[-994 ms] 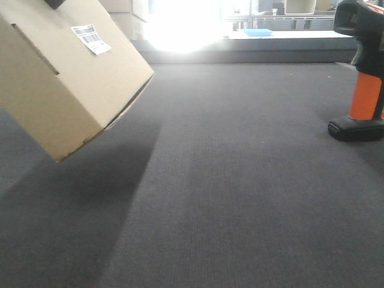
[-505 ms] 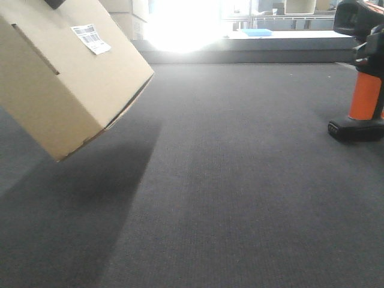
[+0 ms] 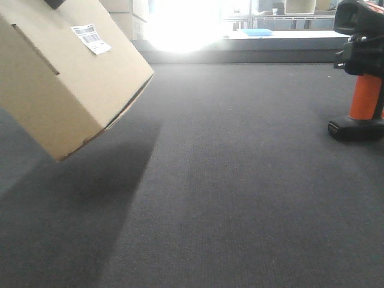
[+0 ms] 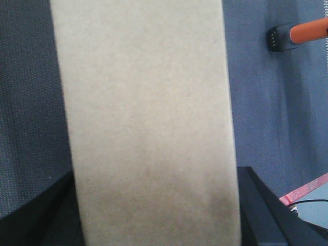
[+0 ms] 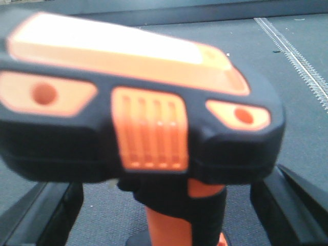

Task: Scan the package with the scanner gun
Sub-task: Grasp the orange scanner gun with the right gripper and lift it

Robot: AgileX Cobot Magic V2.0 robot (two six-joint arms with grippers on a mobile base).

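Observation:
The package [image 3: 66, 78], a tan cardboard box with a white barcode sticker [image 3: 90, 38], hangs tilted above the dark carpet at the upper left. In the left wrist view its plain face [image 4: 148, 118] fills the middle. My left gripper [image 4: 154, 220] is shut on the package, one dark finger [image 4: 41, 215] on each side. The scanner gun [image 3: 363, 90] stands upright on its black foot at the right edge. My right gripper [image 5: 169, 215] is open, with its fingers [image 5: 31, 215] wide apart on either side of the orange handle [image 5: 179, 225], below the black and orange head [image 5: 138, 102].
Dark grey carpet [image 3: 240, 180] covers the floor. A raised ledge [image 3: 252, 48] runs along the back, under bright glare. A blue flat item [image 3: 258, 32] lies on it, and pale cartons [image 3: 129, 18] stand behind the package. A white stitched line [image 5: 297, 56] crosses the carpet.
My right gripper has come in from the right and now shows around the top of the scanner gun's handle. The package and scanner gun have not moved.

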